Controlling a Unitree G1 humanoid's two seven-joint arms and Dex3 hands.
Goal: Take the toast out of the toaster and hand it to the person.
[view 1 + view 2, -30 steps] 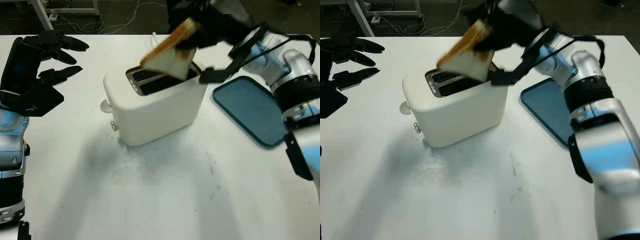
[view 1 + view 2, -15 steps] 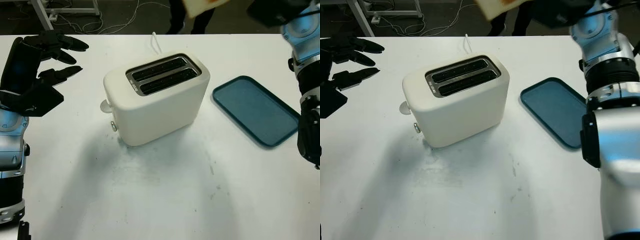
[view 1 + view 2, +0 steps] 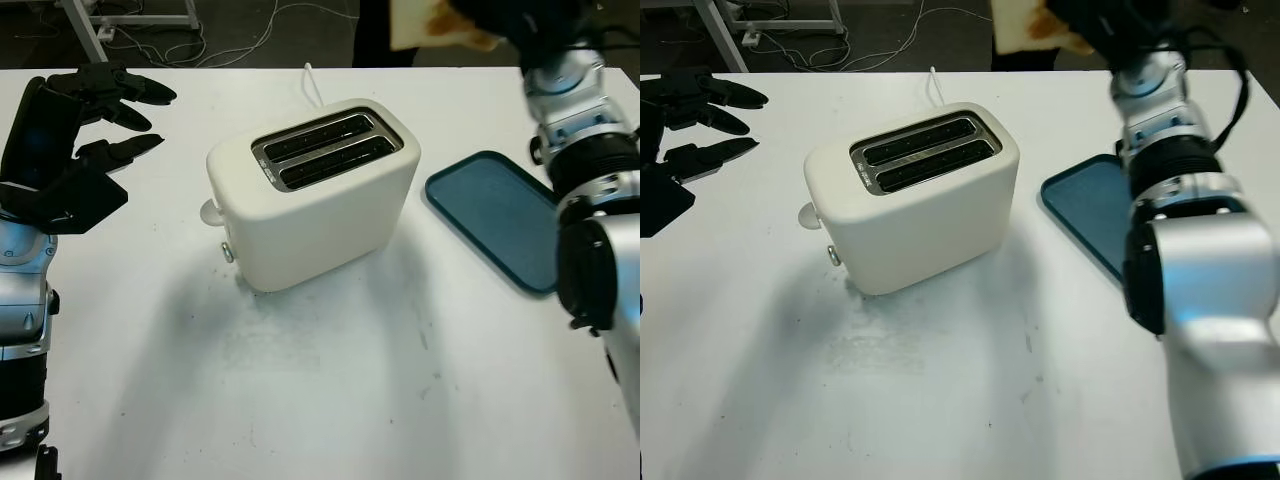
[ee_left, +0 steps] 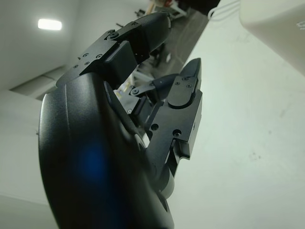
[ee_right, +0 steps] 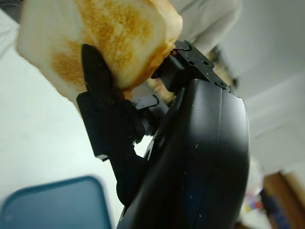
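Observation:
The white two-slot toaster (image 3: 310, 205) stands mid-table, both slots (image 3: 326, 150) empty. A slice of browned toast (image 3: 428, 24) is held high over the table's far edge, beyond the toaster to its right, with my right hand (image 3: 472, 18) shut on it. In the right wrist view the toast (image 5: 105, 38) sits clamped between black fingers (image 5: 97, 76), with a person's light clothing (image 5: 209, 19) close behind it. My left hand (image 3: 85, 130) is open, raised over the table's left side, well apart from the toaster.
A blue tray (image 3: 495, 215) lies flat to the right of the toaster. The toaster's white cord (image 3: 310, 80) runs off the far edge. A person's dark legs (image 3: 378, 35) stand just beyond the table. Cables and a frame leg (image 3: 85, 30) lie on the floor.
My right hand lifted the toast out of the toaster's slot and carried it up to the far edge, toward the person. The left hand stayed put.

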